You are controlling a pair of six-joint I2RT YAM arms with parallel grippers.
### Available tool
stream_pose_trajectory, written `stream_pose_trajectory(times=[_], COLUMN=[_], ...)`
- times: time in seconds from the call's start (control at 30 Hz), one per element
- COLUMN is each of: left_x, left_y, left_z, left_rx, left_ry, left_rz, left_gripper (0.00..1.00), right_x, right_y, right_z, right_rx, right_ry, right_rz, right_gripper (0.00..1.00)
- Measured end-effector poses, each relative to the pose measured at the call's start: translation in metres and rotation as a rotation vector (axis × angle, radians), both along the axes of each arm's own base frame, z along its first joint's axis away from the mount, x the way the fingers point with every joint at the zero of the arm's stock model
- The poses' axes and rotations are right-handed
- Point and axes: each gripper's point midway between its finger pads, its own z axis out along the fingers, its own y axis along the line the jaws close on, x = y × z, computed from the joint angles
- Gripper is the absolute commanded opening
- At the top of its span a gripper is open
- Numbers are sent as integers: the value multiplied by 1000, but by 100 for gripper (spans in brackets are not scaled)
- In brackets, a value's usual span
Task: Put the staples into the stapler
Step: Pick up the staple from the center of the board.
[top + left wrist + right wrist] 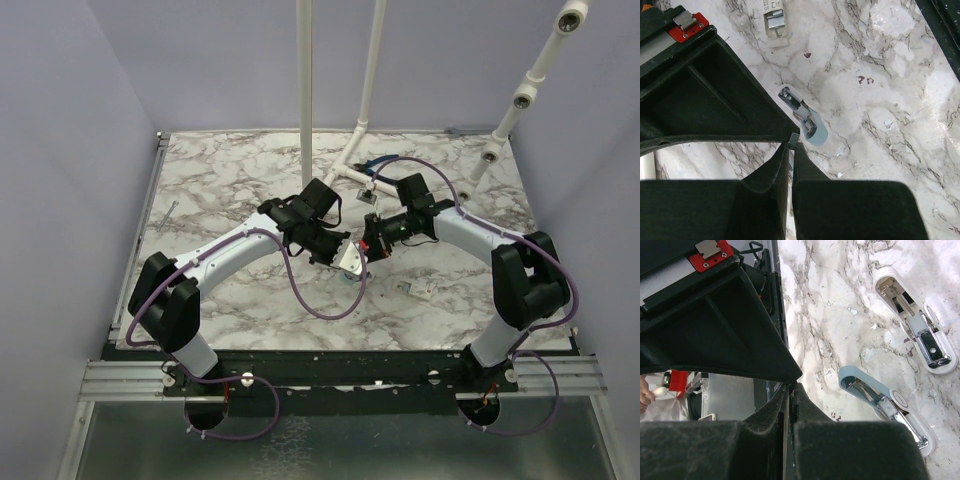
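The pale blue-green stapler [816, 134] lies opened on the marble table, its silvery inner parts facing up. It also shows in the right wrist view, the stapler [860, 382] on a white base. My left gripper [792, 145] hangs just beside its blue end, shut on a small silvery strip, the staples [794, 137], which sticks out from between the tips. My right gripper [791, 387] is shut a little to the left of the stapler; I cannot tell whether anything is in the slit. Seen from above, both grippers meet over the stapler [352, 266] at the table's middle.
A second, white stapler [932, 315] lies open beyond the blue one. A white, box-like holder with metal inside [775, 22] lies further off on the marble. A white pipe frame [360, 150] stands at the back. Small bits [425, 290] lie right of centre.
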Motion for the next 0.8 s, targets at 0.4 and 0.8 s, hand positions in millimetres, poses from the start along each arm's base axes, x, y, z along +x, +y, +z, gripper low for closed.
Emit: stream_pose_trajectory(times=[0.4, 0.8], left_x=[1, -1], left_y=[-1, 2], left_z=[-1, -7], left_rx=[-1, 9], left_ry=[-5, 21], left_rz=[1, 21], left_gripper=[0, 0], right_x=[7, 17], right_y=[-6, -17], right_z=[0, -1], right_rx=[1, 6], right_ry=[0, -34], right_rz=[-26, -48], right_gripper=[11, 16])
